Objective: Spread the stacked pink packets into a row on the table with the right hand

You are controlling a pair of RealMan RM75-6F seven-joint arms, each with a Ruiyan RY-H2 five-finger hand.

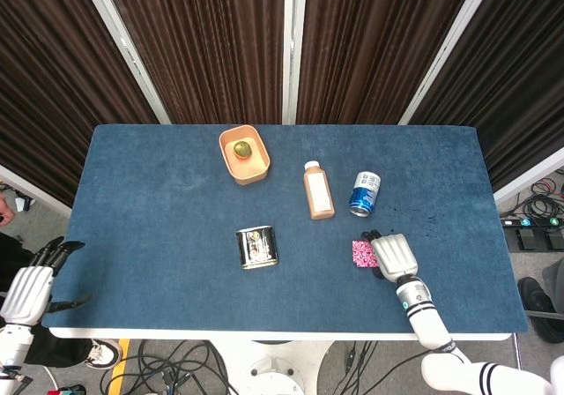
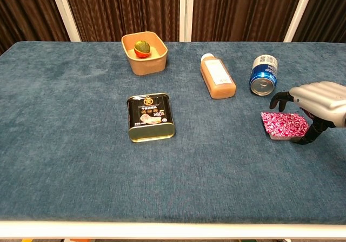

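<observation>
The pink patterned packets (image 1: 362,253) lie in one stack on the blue table right of centre, also seen in the chest view (image 2: 284,124). My right hand (image 1: 394,256) is over the stack's right part. In the chest view the right hand (image 2: 317,102) arches above the packets, its dark fingertips (image 2: 278,98) reaching past the far edge while the thumb comes down at the stack's near right corner. I cannot tell whether the thumb touches the stack. Nothing is lifted. My left hand (image 1: 31,287) hangs off the table's front left corner, fingers apart and holding nothing.
A blue can (image 1: 364,192) lies just behind the packets, with an orange juice bottle (image 1: 318,190) to its left. A dark tin (image 1: 256,246) lies mid-table, and a tan bowl (image 1: 256,167) holding a fruit is at the back. The table's front edge (image 1: 291,333) is close by.
</observation>
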